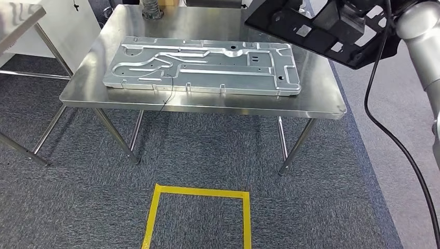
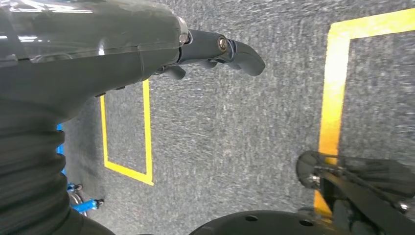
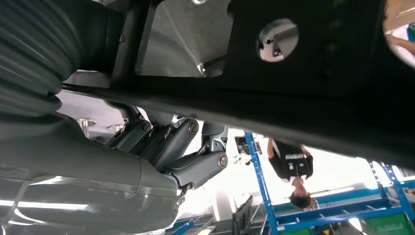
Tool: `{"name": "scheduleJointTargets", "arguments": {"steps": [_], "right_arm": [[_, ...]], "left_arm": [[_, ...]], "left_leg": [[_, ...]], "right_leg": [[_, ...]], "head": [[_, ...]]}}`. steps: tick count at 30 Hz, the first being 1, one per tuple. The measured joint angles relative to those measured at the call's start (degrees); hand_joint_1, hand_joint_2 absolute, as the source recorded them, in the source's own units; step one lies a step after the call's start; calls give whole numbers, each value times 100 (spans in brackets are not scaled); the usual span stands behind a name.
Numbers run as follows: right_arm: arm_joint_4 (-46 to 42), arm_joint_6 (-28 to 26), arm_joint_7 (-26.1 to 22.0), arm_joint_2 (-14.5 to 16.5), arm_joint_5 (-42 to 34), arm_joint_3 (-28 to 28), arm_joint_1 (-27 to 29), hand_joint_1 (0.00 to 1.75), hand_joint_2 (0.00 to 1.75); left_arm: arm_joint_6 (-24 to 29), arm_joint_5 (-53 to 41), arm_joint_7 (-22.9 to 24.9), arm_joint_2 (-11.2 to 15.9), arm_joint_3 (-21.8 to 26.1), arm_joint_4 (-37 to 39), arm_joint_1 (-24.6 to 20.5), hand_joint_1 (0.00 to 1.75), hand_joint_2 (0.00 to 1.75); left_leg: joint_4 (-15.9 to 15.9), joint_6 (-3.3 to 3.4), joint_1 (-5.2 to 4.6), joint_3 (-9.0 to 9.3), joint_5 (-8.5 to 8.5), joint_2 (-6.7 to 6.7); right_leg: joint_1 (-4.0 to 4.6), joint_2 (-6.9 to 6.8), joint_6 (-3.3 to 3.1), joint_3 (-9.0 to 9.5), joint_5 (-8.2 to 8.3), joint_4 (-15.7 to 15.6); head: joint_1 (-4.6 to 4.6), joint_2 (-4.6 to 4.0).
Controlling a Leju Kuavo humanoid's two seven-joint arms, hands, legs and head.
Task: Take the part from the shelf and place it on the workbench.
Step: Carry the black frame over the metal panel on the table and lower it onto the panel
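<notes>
The part is a flat black plate (image 1: 311, 33) with several cutouts, held tilted in the air above the far right corner of the steel workbench (image 1: 321, 91). My right hand (image 3: 186, 147) grips the black plate (image 3: 313, 68) by its edge, fingers curled under it. My silver right arm (image 1: 423, 41) comes in at the top right. My left hand (image 2: 220, 49) hangs over the grey carpet, fingers loosely extended and holding nothing.
A large ribbed silver metal panel (image 1: 202, 65) covers most of the workbench top. A yellow tape square (image 1: 200, 193) marks the carpet in front. Another table (image 1: 15, 21) stands at the left. A person (image 3: 288, 164) stands by blue racking (image 3: 264, 186).
</notes>
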Motion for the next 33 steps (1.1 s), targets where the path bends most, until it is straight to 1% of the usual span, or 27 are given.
{"name": "scheduleJointTargets", "arguments": {"steps": [2,4,6,8,10,11,12,13,14,15,16,17,18,19,20,21,22,23,24,25,26,27,28,29,30,32,33], "right_arm": [[62,-3,-3,29,0,42,-20,175,175],[107,-13,-18,52,-1,65,-30,175,175],[132,-35,-55,74,-8,77,-37,175,175],[158,-68,-91,104,-27,101,-53,175,175],[191,-90,-104,141,-53,141,-58,175,175],[208,-93,-106,160,-64,165,-55,175,175],[225,-94,-109,176,-74,188,-52,175,175],[240,-96,-111,188,-82,210,-51,175,175],[257,-97,-114,202,-87,231,-51,175,175],[273,-98,-116,219,-91,248,-49,175,175],[295,-100,-118,236,-94,267,-45,175,175],[315,-103,-119,257,-96,287,-45,175,175],[332,-109,-119,276,-97,304,-44,175,175],[348,-117,-118,291,-98,319,-48,175,175],[358,-128,-119,304,-98,328,-59,175,175],[371,-142,-123,314,-97,336,-63,175,175],[385,-155,-132,325,-93,346,-69,175,175],[402,-169,-148,337,-88,361,-70,175,175],[424,-183,-166,346,-79,383,-61,175,175],[448,-197,-182,354,-68,409,-47,175,175],[473,-211,-199,358,-53,438,-25,175,175],[495,-229,-216,363,-33,467,4,175,175],[513,-250,-235,370,-12,497,30,175,175],[527,-277,-258,381,9,524,50,175,175],[540,-310,-282,397,28,550,62,175,175],[561,-387,-326,451,58,604,56,175,175],[569,-421,-345,484,76,628,47,175,175]], "left_arm": [[1,8,-4,2,0,0,9,0,175],[2,16,-9,4,0,0,15,0,175],[3,23,-11,10,0,0,18,0,175],[4,30,-20,17,0,0,9,0,175],[5,38,-39,21,0,0,-23,0,175],[5,41,-46,23,0,0,-42,0,175],[7,43,-48,23,0,0,-56,0,175],[11,44,-48,24,0,0,-64,0,175],[14,44,-48,25,0,0,-65,0,175],[17,44,-47,26,0,0,-60,0,175],[20,45,-46,29,0,0,-54,0,175],[20,47,-45,30,0,0,-50,0,175],[20,48,-44,29,0,0,-49,0,175],[21,49,-43,26,0,0,-49,0,175],[22,49,-40,20,0,0,-50,0,175],[26,48,-38,14,0,0,-44,0,175],[32,48,-37,9,0,0,-38,0,175],[39,47,-35,5,0,0,-31,0,175],[45,46,-34,3,0,0,-24,0,175],[48,46,-33,2,0,0,-19,0,175],[48,46,-33,2,0,0,-14,0,175],[48,46,-33,2,0,0,-10,0,175],[46,45,-33,2,0,0,-6,0,175],[45,44,-32,1,0,0,-2,0,175],[43,42,-32,-5,0,-1,2,0,175],[40,38,-29,-22,0,-5,5,0,175],[39,37,-27,-29,0,-7,5,0,175]], "left_leg": [[-5,-56,-1,73,-70,0],[20,-117,-3,116,-98,-5],[157,-170,-4,105,-125,-9],[652,-227,5,-171,-189,1],[1419,-270,15,-716,-383,12],[1679,-278,15,-967,-506,14],[1760,-276,15,-1138,-595,14],[1638,-264,15,-1206,-598,14],[1351,-242,13,-1190,-473,15],[943,-208,8,-1118,-158,20],[554,-175,-4,-1043,239,18],[276,-151,-10,-967,565,14],[105,-133,-16,-902,794,8],[48,-121,-21,-848,837,0],[26,-103,-15,-765,784,-1],[-23,-77,-14,-680,752,0],[-68,-43,-11,-593,712,5],[-98,-16,-6,-503,670,8],[-117,9,-5,-429,610,10],[-123,30,-7,-360,548,7],[-125,41,-11,-288,482,-4],[-125,50,-18,-207,413,-22],[-125,54,-29,-116,344,-43],[-124,58,-47,-14,273,-63],[-130,62,-59,70,206,-79],[-128,50,-76,197,106,-112],[-149,25,-67,221,76,-129]], "right_leg": [[29,-25,-68,178,139,-496],[49,-21,-184,240,77,-616],[24,-4,-261,363,52,-639],[10,1,-318,526,-37,-644],[11,13,-344,683,-165,-646],[12,22,-345,773,-239,-646],[12,32,-342,878,-321,-647],[12,40,-337,992,-409,-648],[11,45,-329,1115,-503,-651],[12,49,-318,1234,-603,-660],[18,59,-301,1347,-703,-664],[25,72,-276,1439,-797,-690],[28,88,-245,1531,-856,-729],[33,102,-205,1594,-853,-744],[34,106,-167,1616,-797,-723],[29,95,-136,1585,-688,-584],[30,73,-111,1447,-567,-316],[27,50,-95,1238,-514,26],[24,28,-85,980,-573,384],[25,18,-74,715,-758,665],[25,16,-71,488,-1028,820],[27,15,-77,320,-1271,841],[36,15,-90,222,-1375,731],[53,14,-123,186,-1264,486],[83,13,-180,200,-936,144],[169,58,-329,249,-90,-479],[209,85,-393,268,191,-657]], "head": [[-1,0],[0,0],[0,0],[-1,0],[-1,0],[-1,0],[-1,0],[-1,0],[-1,0],[-1,0],[-1,0],[0,0],[-1,0],[1,0],[1,0],[4,0],[7,1],[9,1],[12,1],[12,1],[13,0],[12,0],[11,0],[11,0],[12,0],[15,0],[18,0]]}}
